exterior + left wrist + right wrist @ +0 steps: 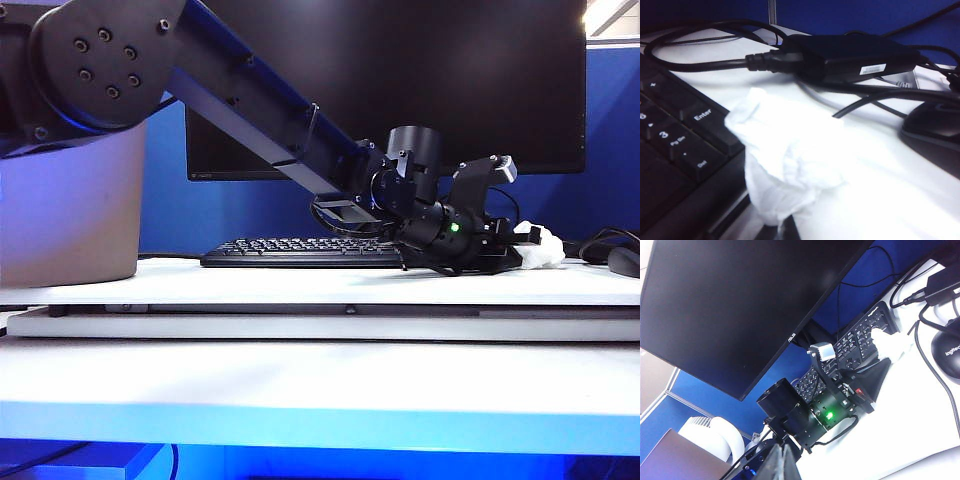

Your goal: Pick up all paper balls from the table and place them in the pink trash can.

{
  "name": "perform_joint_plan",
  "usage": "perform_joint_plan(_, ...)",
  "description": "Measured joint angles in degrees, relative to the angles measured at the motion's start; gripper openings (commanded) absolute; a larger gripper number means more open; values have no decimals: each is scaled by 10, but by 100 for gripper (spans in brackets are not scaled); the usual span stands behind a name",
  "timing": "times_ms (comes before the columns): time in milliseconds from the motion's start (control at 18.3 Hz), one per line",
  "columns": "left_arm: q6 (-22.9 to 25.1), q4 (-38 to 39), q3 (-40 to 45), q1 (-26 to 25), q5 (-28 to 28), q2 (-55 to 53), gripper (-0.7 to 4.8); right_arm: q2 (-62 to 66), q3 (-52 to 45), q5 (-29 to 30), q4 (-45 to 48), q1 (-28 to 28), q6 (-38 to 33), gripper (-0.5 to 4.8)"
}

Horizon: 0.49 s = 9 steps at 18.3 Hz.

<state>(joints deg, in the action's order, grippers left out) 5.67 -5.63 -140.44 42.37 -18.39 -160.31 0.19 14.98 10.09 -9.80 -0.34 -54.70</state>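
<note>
Behind the tabletop (300, 285) looms a monitor (400, 80). Left gripper (525, 240), clamped on a paper ball (785, 160) by the right edge, should lift straight, clear of the cables (705, 62). Right gripper: shut and empty.

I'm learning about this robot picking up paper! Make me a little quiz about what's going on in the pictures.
1. True or false: the left pincer is shut on a white paper ball.
2. What lies right beside that paper ball? A) the black keyboard B) a banana C) a red cup
3. Fill in: seen from the exterior view, the pink trash can stands at the ______ end of the table.

Key: 1 true. 2 A. 3 left.
</note>
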Motion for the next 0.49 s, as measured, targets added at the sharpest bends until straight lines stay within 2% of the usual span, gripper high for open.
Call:
perform_joint_plan(219,-1,71,1,0,-1,38,-6,0,0,4,28,0,-9,-5)
perform_joint_plan(328,0,82,1,-1,-6,83,-6,0,0,22,92,0,-9,-5)
perform_joint_plan(492,6,104,0,-2,-6,172,-6,0,0,85,200,0,-8,-5)
